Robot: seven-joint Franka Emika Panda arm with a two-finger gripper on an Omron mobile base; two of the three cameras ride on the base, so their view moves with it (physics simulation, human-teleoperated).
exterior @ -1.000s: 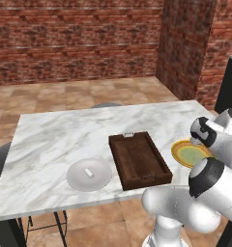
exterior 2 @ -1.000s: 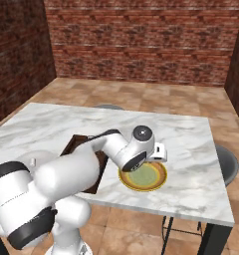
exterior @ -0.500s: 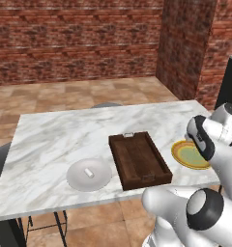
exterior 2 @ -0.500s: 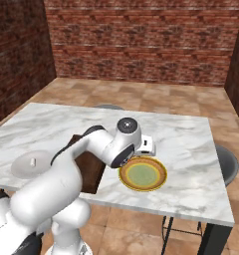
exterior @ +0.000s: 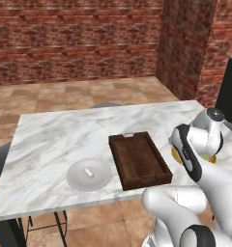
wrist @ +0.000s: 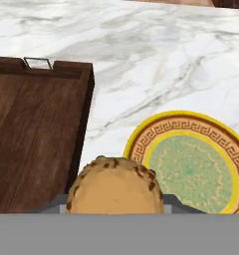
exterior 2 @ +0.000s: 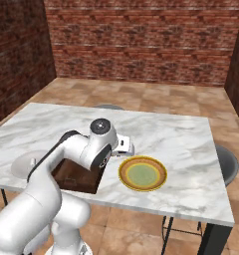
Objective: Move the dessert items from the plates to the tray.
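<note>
Fingers: the gripper (wrist: 115, 205) is partly closed on the brown ball (wrist: 115, 185). The ball sits at the bottom centre of the hand view, and a grey tip shows on each side of it.
Ball: it is lifted off the table (exterior: 60, 140). In the hand view it hangs over the strip of marble between the tray and the yellow plate.
Tray: the dark wooden tray (wrist: 37, 134) fills the left of the hand view. Its floor is bare, and its right wall is just beside the ball.
Yellow plate: the plate (wrist: 191, 169) lies at the lower right of the hand view and has nothing on it.
Change: half a second ago the hand was over the plate's left edge in the right base view. Now it has swung further left, toward the tray.
Meaning: the first dessert is off its plate and on its way. I judge that lowering and release over the tray come next.
White piece: it (exterior: 89, 172) lies on the grey plate (exterior: 102, 177), left of the tray in the left base view, not yet moved.
</note>
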